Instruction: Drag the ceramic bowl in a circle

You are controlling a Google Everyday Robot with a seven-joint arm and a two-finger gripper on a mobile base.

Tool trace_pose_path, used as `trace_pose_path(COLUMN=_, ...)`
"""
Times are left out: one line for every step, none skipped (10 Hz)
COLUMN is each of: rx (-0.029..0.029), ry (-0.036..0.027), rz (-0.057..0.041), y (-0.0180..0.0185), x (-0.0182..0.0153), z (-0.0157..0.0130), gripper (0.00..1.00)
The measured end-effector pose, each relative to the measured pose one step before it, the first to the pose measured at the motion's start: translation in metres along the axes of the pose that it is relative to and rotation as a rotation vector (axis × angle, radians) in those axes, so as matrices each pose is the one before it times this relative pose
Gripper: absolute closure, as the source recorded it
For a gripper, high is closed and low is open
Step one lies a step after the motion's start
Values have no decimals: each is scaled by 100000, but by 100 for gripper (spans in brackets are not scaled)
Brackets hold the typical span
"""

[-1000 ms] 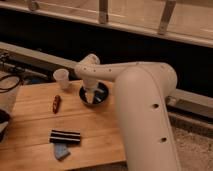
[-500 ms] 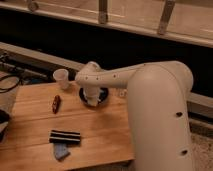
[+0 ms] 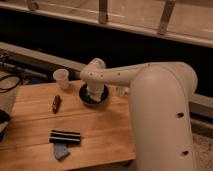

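Gripper: the gripper (image 3: 95,92) is seen held above the ceramic bowl, its pale end over about the bowl's middle.
Gripper state: whether it is open or shut cannot be told (the end is hidden by the wrist above it and merges with the bowl's interior).
Ceramic bowl: the ceramic bowl (image 3: 86,98) is placed on the wooden table, near the far edge and somewhat right of the table's middle; only its dark rim is shown around the gripper.
Arm: the white arm (image 3: 160,100) is extended from the large body at the right foreground leftward over the table, and is bent down at the wrist above the bowl.
Table: the wooden table (image 3: 105,130) is seen with pale planks running left to right.
Cup: a small white cup (image 3: 61,78) is stood upright to the left of the bowl, near it but apart.
Red object: a small reddish-brown object (image 3: 56,103) is laid on the planks, left of the bowl and in front of the cup.
Black bar: a flat black bar (image 3: 65,136) with a pale stripe is laid near the front edge, well apart from the bowl.
Blue item: a small blue item (image 3: 61,151) is laid just in front of the black bar.
Cables: dark cables (image 3: 7,82) are seen beyond the table's left end.
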Motion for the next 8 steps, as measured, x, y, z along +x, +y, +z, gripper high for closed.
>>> trace_pose_path(rx=980, ry=-313, rz=3771, y=-1248, x=138, z=-15, gripper=32)
trace_pose_path(rx=1201, ry=151, rz=6882, y=-1724, x=648, z=-31, gripper=22)
trace_pose_path(rx=320, ry=244, rz=4076, y=-848, x=443, z=130, gripper=20)
trace_pose_path(rx=386, ry=71, rz=4211, y=-1164, x=477, z=292, gripper=20)
trace_pose_path(rx=616, ry=936, rz=3370, y=-1330, x=427, z=608, gripper=20)
trace_pose_path(rx=-96, ry=146, rz=1375, y=-531, x=-125, z=490, gripper=20)
trace_pose_path(rx=-792, ry=560, rz=534, y=-241, x=-207, z=539, gripper=20)
trace_pose_path(rx=-885, ry=408, rz=-60, y=-326, x=-373, z=664, gripper=20)
